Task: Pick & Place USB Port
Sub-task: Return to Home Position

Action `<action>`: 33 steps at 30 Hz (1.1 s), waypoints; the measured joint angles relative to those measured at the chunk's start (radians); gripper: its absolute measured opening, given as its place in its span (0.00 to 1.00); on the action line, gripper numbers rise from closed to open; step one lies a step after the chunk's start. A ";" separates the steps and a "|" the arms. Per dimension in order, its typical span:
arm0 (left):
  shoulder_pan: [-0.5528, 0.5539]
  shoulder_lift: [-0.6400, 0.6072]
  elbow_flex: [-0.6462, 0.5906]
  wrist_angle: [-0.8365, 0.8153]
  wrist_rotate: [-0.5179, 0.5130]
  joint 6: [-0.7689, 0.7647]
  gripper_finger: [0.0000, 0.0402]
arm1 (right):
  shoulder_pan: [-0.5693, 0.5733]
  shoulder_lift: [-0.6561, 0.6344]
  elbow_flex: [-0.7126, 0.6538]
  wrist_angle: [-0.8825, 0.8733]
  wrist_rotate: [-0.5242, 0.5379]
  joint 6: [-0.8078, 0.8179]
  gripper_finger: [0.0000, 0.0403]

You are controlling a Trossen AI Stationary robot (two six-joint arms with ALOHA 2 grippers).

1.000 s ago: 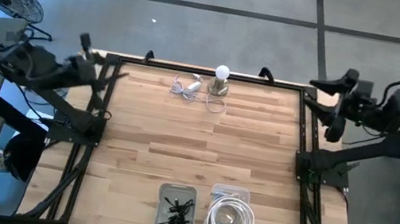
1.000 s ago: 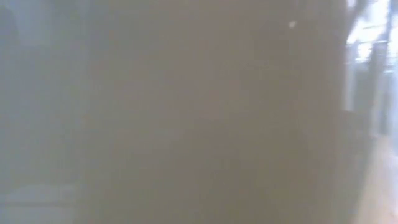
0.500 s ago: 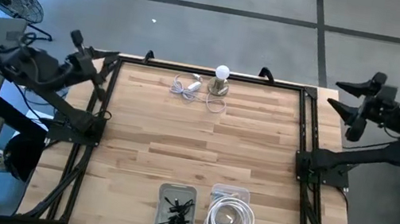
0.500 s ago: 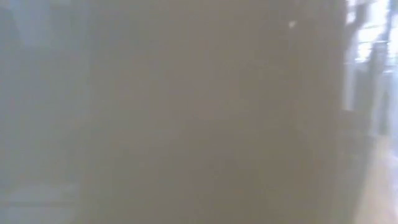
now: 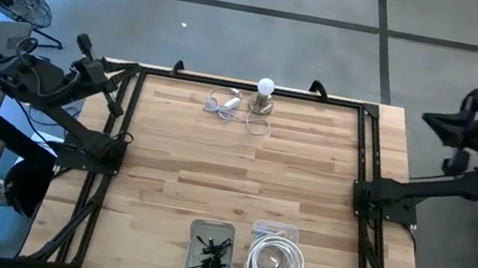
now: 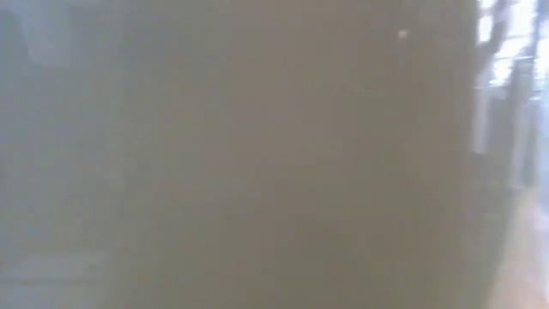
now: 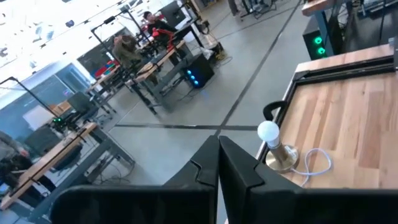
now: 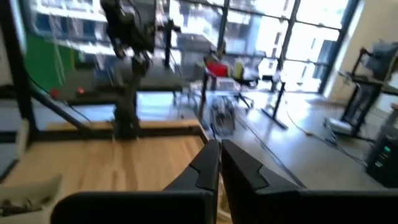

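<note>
Left end effector (image 7: 219, 146) over tabletop's (image 5: 244, 164) back-left corner, right end effector (image 8: 220, 147) off right; both closed, empty. Black USB cables (image 5: 210, 256) in gray bin (image 5: 214, 224), white cable (image 5: 259, 253) in transparent bin (image 5: 277, 227).

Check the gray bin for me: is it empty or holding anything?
Holding something. In the high view, a tangle of black cables lies inside the gray bin, within its walls. How many cables there are cannot be told.
</note>
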 joint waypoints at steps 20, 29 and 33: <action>0.000 -0.091 -0.245 -0.093 0.005 -0.197 0.00 | 0.133 -0.403 -0.335 0.126 0.095 0.106 0.00; 0.000 -0.192 -0.402 -0.020 0.013 -0.262 0.00 | 0.187 -0.506 -0.450 0.104 0.169 0.147 0.00; 0.000 -0.214 -0.447 0.021 0.043 -0.245 0.00 | 0.180 -0.508 -0.444 0.093 0.137 0.165 0.00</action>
